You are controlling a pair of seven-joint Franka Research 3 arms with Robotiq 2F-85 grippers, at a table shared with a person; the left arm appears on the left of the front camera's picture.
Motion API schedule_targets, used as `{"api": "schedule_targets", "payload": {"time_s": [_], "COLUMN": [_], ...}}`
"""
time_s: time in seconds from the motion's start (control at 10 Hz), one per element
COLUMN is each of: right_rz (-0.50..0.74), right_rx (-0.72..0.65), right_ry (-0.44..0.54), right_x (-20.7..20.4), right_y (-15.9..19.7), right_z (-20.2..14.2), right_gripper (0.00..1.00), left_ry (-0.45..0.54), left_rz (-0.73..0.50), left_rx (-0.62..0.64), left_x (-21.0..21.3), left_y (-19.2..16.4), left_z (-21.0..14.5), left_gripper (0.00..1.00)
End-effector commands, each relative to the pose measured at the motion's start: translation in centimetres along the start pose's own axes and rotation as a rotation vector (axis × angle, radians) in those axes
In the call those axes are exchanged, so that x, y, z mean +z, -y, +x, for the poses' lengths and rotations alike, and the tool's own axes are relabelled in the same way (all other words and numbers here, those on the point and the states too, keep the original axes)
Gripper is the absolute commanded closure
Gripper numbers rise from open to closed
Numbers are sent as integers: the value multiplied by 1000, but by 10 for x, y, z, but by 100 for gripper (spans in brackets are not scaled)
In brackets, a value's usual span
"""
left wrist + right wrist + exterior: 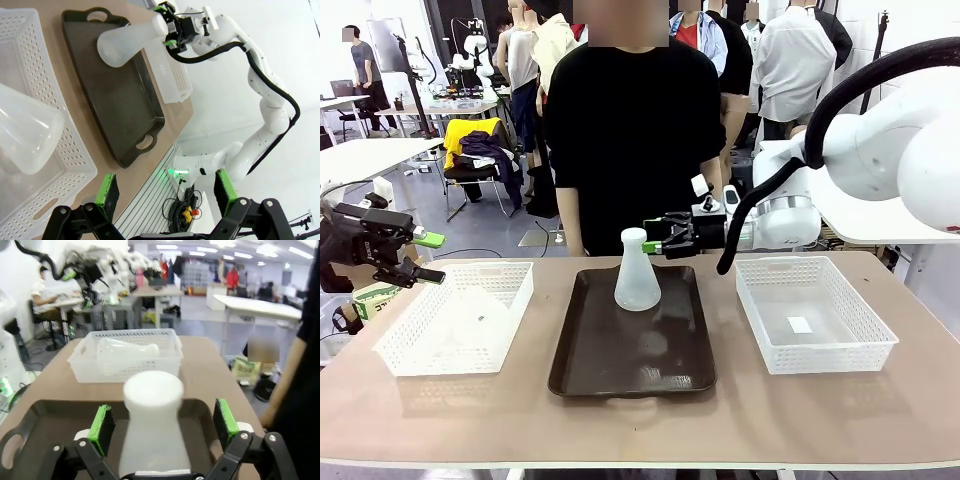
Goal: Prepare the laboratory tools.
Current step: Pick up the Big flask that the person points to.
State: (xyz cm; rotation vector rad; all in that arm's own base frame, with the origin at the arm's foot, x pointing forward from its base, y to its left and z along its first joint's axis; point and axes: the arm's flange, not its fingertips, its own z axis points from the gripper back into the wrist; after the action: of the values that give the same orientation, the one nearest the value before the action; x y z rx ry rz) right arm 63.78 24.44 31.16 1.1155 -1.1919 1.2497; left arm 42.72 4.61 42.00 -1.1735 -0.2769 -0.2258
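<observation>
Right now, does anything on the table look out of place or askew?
One flask lies on its side in the left basket; the other flask stands upright on the tray, its neck inside the open right pincer. Nothing looks spilled or broken.

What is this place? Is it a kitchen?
Probably a robotics lab, not a kitchen. A white robot arm reaches toward a flask on a brown tray. A second flask lies in a white basket, and people stand among work tables behind.
</observation>
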Motion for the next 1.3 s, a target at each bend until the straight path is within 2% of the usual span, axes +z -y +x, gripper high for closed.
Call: {"api": "schedule_targets", "payload": {"time_s": [0.0,0.3,0.6,1.1,1.2], "right_rz": [-80,-216,-360,-391,-374], "right_rx": [-50,-108,-76,-48,-70], "right_ry": [-63,-133,-153,-83,-130], "right_x": [18,60,92,103,107], "right_y": [-12,-35,-67,-78,-73], "right_z": [7,27,51,50,64], "right_gripper": [0,0,0,0,0], "left_ry": [7,7,7,7,7], "left_rz": [-5,-5,-5,-5,-5], "left_rx": [-4,-4,-4,-4,-4], "left_x": [2,2,2,2,2], "left_y": [1,1,1,1,1], "left_z": [0,0,0,0,0], "left_gripper": [0,0,0,0,0]}}
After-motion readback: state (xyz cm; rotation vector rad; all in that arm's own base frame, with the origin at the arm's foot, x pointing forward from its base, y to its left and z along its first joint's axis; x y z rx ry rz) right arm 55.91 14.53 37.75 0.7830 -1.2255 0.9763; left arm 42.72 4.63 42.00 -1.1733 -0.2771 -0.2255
